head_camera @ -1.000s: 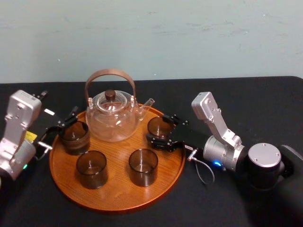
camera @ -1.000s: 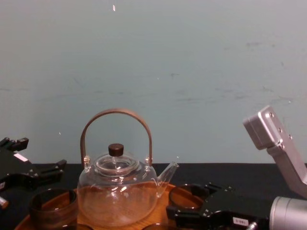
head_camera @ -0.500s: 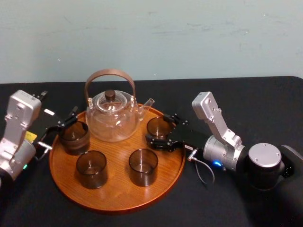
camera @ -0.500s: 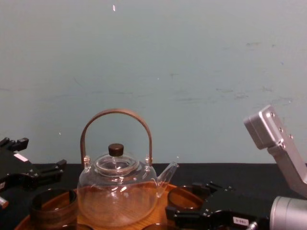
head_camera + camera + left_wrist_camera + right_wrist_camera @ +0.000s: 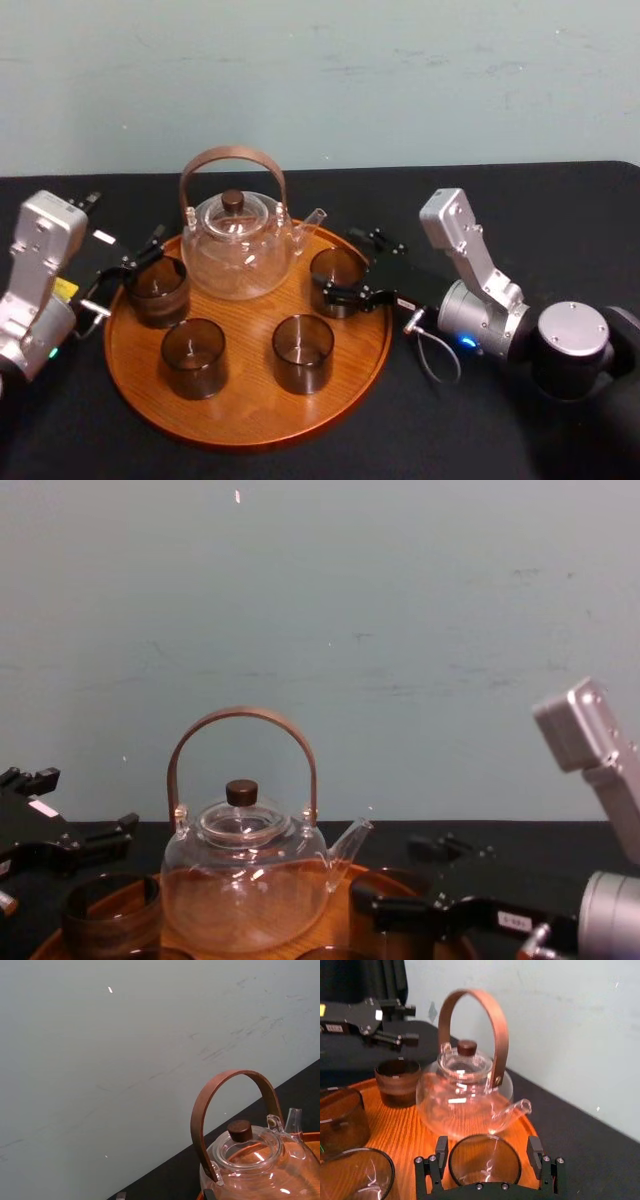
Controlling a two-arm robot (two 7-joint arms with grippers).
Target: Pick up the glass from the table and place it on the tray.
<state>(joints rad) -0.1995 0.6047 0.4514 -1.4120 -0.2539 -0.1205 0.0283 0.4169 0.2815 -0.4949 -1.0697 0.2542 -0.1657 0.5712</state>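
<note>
okay, my right gripper [image 5: 488, 1146] has jaws spread either side of the glass [image 5: 337, 268] on the tray [image 5: 240, 400]; i'd back straight out without nudging it; left gripper [image 5: 140, 255], spread too, sits at tray's left edge

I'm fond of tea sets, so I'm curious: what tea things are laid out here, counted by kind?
Smoky brown glass cups: 4
Clear glass teapot with a curved brown handle: 1
Round orange-brown wooden tray: 1
Total: 6
</note>
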